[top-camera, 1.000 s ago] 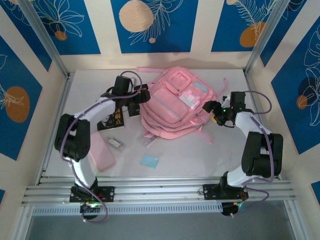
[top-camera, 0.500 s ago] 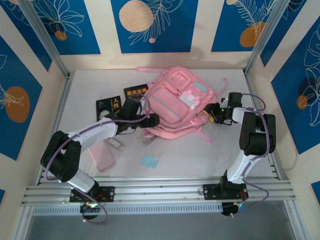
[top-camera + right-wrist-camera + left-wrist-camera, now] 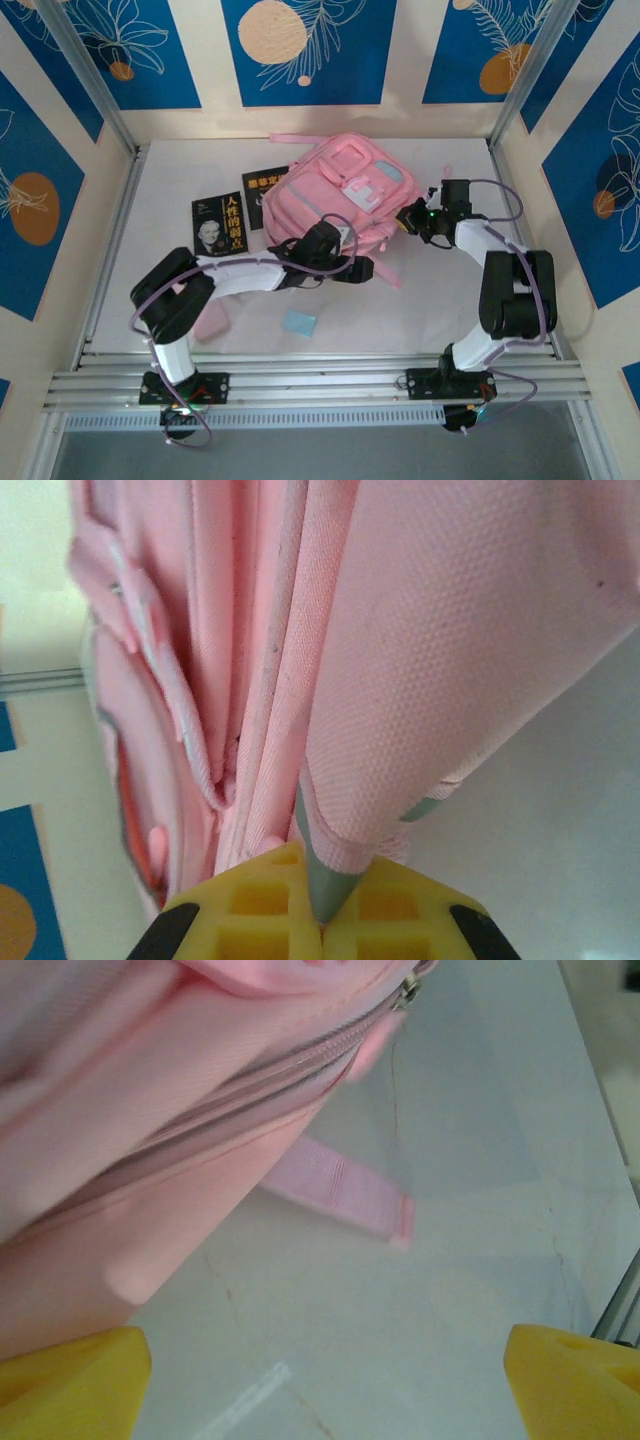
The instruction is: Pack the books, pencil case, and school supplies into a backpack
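One backpack (image 3: 330, 200) lies front-up, long axis roughly left-right; right gripper (image 3: 322, 920) pinches its edge, left gripper (image 3: 320, 1380) gapes.

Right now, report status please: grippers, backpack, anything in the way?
Right gripper shut on backpack edge. Left gripper open, empty, beside backpack. Books, pencil case, blue pad unpacked on table. Loose strap near left gripper.

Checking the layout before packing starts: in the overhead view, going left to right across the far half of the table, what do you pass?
first book → second book → backpack → right gripper, shut on the backpack's edge.
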Motion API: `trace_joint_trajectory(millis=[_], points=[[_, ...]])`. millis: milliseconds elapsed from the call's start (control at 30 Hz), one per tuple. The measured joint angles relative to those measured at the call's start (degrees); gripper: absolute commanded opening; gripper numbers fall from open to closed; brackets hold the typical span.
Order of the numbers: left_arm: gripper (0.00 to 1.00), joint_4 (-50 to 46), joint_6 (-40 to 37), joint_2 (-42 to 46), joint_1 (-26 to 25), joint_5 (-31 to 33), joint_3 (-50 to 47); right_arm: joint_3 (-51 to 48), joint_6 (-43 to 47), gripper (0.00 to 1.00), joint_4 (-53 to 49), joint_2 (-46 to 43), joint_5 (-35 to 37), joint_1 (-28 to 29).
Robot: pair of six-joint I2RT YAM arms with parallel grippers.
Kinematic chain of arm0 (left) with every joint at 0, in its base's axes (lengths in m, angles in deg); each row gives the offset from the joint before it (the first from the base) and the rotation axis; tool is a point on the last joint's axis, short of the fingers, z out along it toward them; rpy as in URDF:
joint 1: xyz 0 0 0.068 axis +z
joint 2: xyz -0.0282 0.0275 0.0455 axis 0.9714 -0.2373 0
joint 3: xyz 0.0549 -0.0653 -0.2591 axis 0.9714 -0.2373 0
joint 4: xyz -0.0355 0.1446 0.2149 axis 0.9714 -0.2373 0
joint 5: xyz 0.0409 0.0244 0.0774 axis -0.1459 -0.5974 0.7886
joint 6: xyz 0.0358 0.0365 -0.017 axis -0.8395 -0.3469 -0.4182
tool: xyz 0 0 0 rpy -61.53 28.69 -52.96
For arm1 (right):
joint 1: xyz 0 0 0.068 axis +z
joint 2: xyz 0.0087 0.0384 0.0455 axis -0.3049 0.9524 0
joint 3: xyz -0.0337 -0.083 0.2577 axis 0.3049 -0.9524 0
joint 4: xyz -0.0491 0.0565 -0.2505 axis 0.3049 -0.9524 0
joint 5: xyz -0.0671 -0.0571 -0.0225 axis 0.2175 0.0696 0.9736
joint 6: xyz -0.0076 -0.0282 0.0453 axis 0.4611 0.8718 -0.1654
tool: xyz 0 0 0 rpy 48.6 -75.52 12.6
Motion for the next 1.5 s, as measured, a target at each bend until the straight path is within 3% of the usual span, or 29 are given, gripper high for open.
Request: trace_joint_trajectory(millis=[233,567,767,967,1167,1500], points=[[0.86,1.8,-0.7,-5.1,-1.2,1.5,7.0,0.4,-4.8,0.00,-1.4,-4.3,4.7,3.9],[0.69,-2.4,-11.3,-10.1,-2.1,15.5,12.0,-2.5,-11.7,0.00,2.3,-6.5,6.2,5.4],[0.69,-5.8,-16.2,-12.0,-1.7,19.4,15.5,-5.9,-14.4,0.00,3.9,-10.3,6.2,5.4],[0.79,-7.0,-19.3,-12.0,-0.9,18.9,18.0,-8.2,-14.6,0.00,1.6,-15.4,6.2,4.4],[0.85,-7.0,-20.2,-12.0,1.0,13.4,18.7,-9.2,-16.3,0.00,2.3,-15.7,5.8,4.2],[0.79,-10.9,-17.4,-9.5,1.7,7.3,19.5,-3.4,-16.2,0.00,0.3,-11.7,3.5,4.7]])
